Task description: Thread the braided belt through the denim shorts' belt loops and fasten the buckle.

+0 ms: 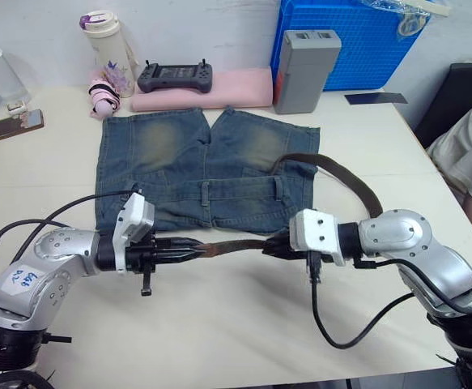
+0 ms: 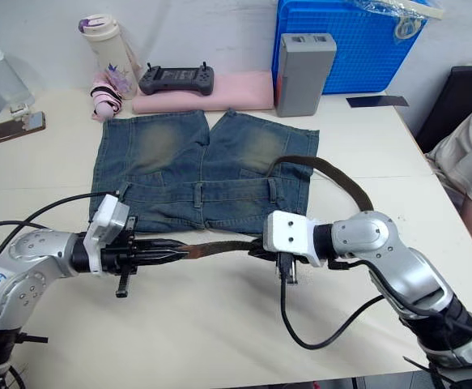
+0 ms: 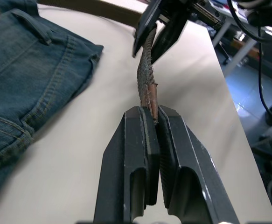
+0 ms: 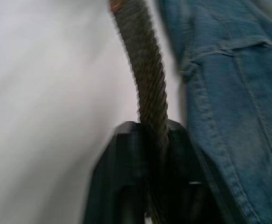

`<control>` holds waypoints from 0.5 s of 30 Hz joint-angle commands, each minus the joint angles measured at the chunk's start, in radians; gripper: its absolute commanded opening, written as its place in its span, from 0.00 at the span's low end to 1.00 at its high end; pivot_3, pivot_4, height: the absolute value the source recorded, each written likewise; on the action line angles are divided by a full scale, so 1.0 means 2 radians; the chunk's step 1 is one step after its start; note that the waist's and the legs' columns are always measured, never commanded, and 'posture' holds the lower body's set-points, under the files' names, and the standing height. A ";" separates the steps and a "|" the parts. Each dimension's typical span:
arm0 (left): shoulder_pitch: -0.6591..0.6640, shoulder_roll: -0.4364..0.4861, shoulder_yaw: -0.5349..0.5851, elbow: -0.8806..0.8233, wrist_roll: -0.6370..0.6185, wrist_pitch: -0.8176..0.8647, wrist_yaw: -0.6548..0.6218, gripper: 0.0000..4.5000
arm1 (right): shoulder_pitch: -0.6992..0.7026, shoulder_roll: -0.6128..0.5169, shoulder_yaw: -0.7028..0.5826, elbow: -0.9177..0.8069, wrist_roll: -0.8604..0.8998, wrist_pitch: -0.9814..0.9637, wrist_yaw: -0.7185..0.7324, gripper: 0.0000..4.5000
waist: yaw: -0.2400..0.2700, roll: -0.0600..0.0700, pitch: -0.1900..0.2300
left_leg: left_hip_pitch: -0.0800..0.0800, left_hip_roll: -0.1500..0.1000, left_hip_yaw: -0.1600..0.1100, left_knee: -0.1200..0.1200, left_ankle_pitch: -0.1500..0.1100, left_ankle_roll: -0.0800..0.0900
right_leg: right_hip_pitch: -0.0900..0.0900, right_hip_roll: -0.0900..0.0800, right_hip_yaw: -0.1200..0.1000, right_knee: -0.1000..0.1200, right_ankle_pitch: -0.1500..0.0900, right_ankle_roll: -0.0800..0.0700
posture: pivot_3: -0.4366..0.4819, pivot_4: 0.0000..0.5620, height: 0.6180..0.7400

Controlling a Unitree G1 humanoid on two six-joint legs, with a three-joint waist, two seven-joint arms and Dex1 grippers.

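I have the denim shorts (image 1: 206,170) spread flat on the worktop (image 1: 219,316), waistband toward me and legs pointing away, so the belt loops (image 1: 206,194) sit in a row running left to right just beyond my arms. The braided belt (image 1: 227,245) is stretched between the two arms, its long axis lying parallel to that waistband and just in front of it, while the rest of the strap curves up and away past the right arm and back over the right leg of the shorts. My right gripper (image 1: 270,245) is opening its jaws round the strap partway along. My left gripper (image 1: 197,249) pinches the very tip between closed jaws, so I judge the left arm is nearer the end that must lead into a loop
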 commanded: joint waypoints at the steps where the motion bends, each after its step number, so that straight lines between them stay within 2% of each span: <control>1: 0.002 -0.025 0.023 -0.013 -0.063 0.048 0.039 0.00 | -0.026 0.039 -0.086 -0.008 0.086 0.091 -0.048 0.64 | 0.000 0.000 0.000 | 0.000 0.000 0.000 0.000 0.000 0.000 | 0.000 0.000 0.000 0.000 0.000 0.000 | 0.48 0.27 0.90; 4: 0.014 -0.061 0.048 -0.022 -0.151 0.108 0.099 0.00 | -0.050 0.078 -0.198 0.008 0.263 0.215 -0.077 0.97 | 0.000 0.000 0.000 | 0.000 0.000 0.000 0.000 0.000 0.000 | 0.000 0.000 0.000 0.002 0.000 0.000 | 0.48 0.27 0.90; 7: 0.020 -0.092 0.062 -0.032 -0.231 0.143 0.167 0.00 | -0.041 0.068 -0.263 0.015 0.456 0.277 -0.092 0.99 | 0.001 0.000 0.000 | 0.000 0.000 -0.002 0.000 0.000 0.000 | 0.001 0.000 -0.001 0.001 0.000 0.000 | 0.48 0.27 0.90; 10: 0.025 -0.114 0.068 -0.040 -0.317 0.158 0.238 0.00 | -0.005 0.045 -0.277 0.023 0.600 0.294 -0.118 0.99 | 0.001 0.000 0.000 | -0.001 0.000 -0.004 0.000 -0.001 0.001 | 0.002 0.000 -0.001 0.000 0.000 0.000 | 0.48 0.27 0.90; 13: 0.030 -0.114 0.064 -0.054 -0.360 0.162 0.275 0.00 | 0.030 0.026 -0.257 0.015 0.678 0.285 -0.152 0.99 | 0.000 0.000 0.000 | 0.001 0.000 -0.005 0.000 -0.001 0.001 | 0.005 0.000 -0.002 -0.002 0.000 0.000 | 0.48 0.27 0.90; 15: 0.031 -0.112 0.061 -0.061 -0.380 0.159 0.292 0.00 | 0.047 0.028 -0.223 0.003 0.673 0.282 -0.184 0.99 | -0.002 0.000 0.000 | 0.002 0.000 -0.005 0.000 -0.001 0.001 | 0.006 0.000 -0.003 -0.003 0.000 0.000 | 0.48 0.27 0.90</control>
